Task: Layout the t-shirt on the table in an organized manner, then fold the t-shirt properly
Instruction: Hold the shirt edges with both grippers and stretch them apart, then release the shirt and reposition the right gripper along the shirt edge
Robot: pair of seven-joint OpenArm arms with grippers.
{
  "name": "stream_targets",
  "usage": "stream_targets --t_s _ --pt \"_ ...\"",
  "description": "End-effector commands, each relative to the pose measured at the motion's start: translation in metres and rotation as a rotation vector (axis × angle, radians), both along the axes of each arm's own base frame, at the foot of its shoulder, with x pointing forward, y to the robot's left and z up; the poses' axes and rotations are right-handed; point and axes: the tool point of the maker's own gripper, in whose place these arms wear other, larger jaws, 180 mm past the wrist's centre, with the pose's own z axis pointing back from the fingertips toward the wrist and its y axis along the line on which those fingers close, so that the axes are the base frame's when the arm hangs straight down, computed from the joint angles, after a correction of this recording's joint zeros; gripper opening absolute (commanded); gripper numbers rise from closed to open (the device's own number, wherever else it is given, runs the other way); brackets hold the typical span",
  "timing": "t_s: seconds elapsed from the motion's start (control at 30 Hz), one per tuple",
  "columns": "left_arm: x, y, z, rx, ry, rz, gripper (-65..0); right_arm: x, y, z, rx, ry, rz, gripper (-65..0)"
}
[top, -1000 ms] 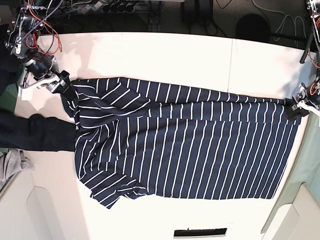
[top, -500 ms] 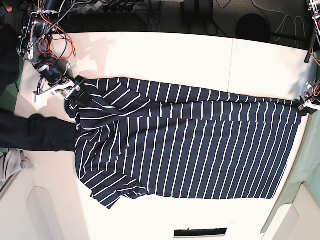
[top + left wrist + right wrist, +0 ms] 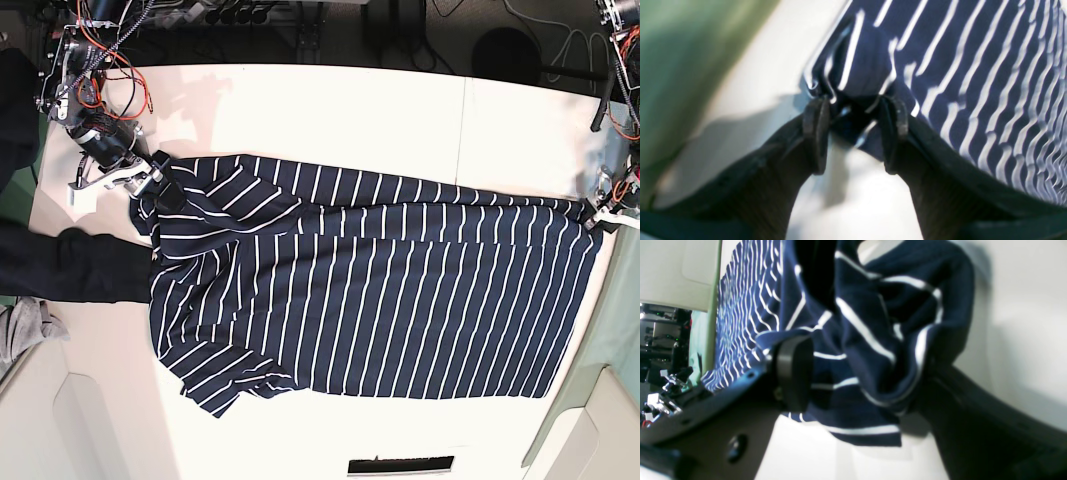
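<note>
Beside t-shirt (image 3: 380,290): dark garment (image 3: 70,265), grey cloth (image 3: 25,330)

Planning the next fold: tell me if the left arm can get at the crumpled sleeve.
Probably not. The left gripper is shut on the t-shirt's hem corner at the far end, and the crumpled sleeve lies at the other end of the shirt.

Pretty bright overhead light here, dark cables (image 3: 250,15) tangled along the back, and a grey cloth (image 3: 22,330) off to the side.
</note>
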Motion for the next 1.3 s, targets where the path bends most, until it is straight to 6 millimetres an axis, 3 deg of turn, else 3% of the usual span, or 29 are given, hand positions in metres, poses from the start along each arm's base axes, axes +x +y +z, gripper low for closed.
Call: stream_targets --t_s 0.0,0.13,0.17,0.23,0.27,0.33,0.4,0.5,0.6,0.8,0.93,1.17,1.27 --pt "0.014 0.007 0.019 0.014 -0.062 0.001 -37.6 0.004 -0.002 0.004 -0.009 -0.012 0.009 -24.9" --pt "0.023 -0.007 0.014 0.003 -0.065 -0.013 -38.0 0.004 -0.002 0.005 -0.009 -0.013 0.008 -24.9" --pt "0.023 -0.01 0.012 0.005 -0.059 -0.018 -40.6 0.004 -0.002 0.005 -0.007 -0.015 0.007 -24.9" --pt "0.022 -0.014 0.008 0.01 -0.047 -0.028 -55.6 0.005 -0.002 0.006 -0.003 -0.017 0.005 -25.8" --pt "0.022 -0.014 0.007 0.02 -0.041 -0.033 -64.5 0.005 -0.001 0.006 -0.003 -0.017 0.005 -29.3" --pt "0.021 -0.012 0.007 0.04 -0.038 -0.035 -65.0 0.005 -0.002 0.006 -0.004 -0.017 0.005 -43.7" --pt "0.022 -0.007 0.011 0.051 -0.047 -0.032 -65.0 0.003 -0.001 0.004 -0.003 -0.007 0.015 -65.0" --pt "0.025 -0.007 0.026 0.024 -0.113 -0.084 -65.0 -0.011 0.003 0.002 0.015 0.063 0.097 -65.0" --pt "0.019 -0.009 0.035 -0.025 -0.138 -0.141 -65.0 -0.029 0.002 0.013 0.07 0.072 0.147 -65.0" --pt "-0.001 -0.008 0.04 -0.06 -0.144 -0.214 -65.0 -0.063 -0.009 0.025 -0.023 0.062 0.173 -65.0" --pt "-0.015 -0.008 0.032 -0.073 -0.121 -0.217 -65.0 -0.083 -0.012 0.032 -0.067 0.06 0.181 -65.0" --pt "-0.017 -0.015 0.036 -0.107 -0.162 -0.235 -65.0 -0.089 -0.017 0.029 -0.113 0.067 0.175 -65.0" --pt "-0.015 -0.016 0.04 -0.124 -0.185 -0.227 -65.0 -0.087 -0.02 0.03 -0.122 0.064 0.166 -45.8"
